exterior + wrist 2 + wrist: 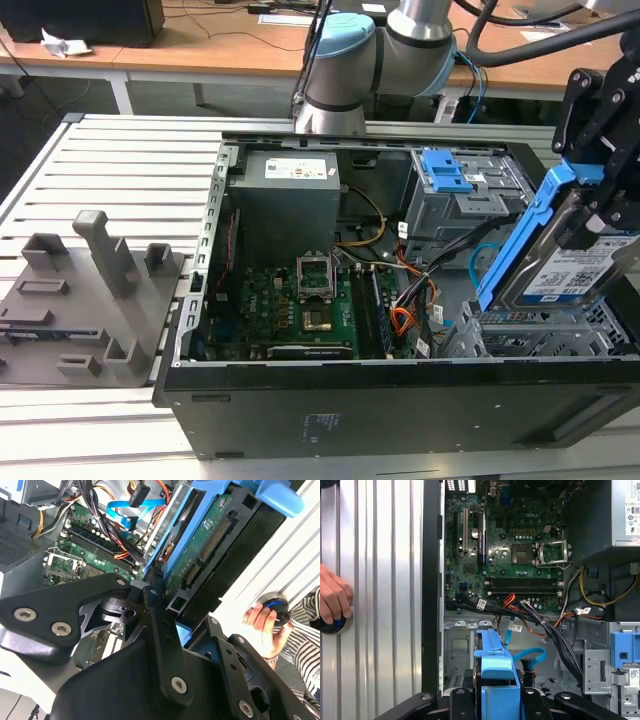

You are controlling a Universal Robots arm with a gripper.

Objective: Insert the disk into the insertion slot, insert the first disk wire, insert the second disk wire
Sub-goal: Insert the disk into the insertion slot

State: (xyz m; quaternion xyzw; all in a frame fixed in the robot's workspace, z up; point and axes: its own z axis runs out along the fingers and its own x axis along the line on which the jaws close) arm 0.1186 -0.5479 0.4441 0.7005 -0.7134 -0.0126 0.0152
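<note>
My gripper (592,212) is shut on the disk (572,268), a silver drive with a white label in a bright blue carrier (528,232). I hold it tilted, just above the insertion slot (535,338), the low perforated grey cage at the case's front corner on the exterior view's right. In the second wrist view the disk's green circuit board (206,544) faces the camera between my black fingers (159,611). The second disk wire (484,256), a light blue loop, hangs free beside the disk and also shows as (530,655). The first disk wire (402,321), orange and red, lies loose by the motherboard.
The open computer case (330,410) lies on a slatted metal table (110,170). A taller grey cage with a blue latch (445,172) stands behind the disk. Grey fixtures (90,290) sit on the exterior view's left. A person's hand (332,600) rests on a knob beside the case.
</note>
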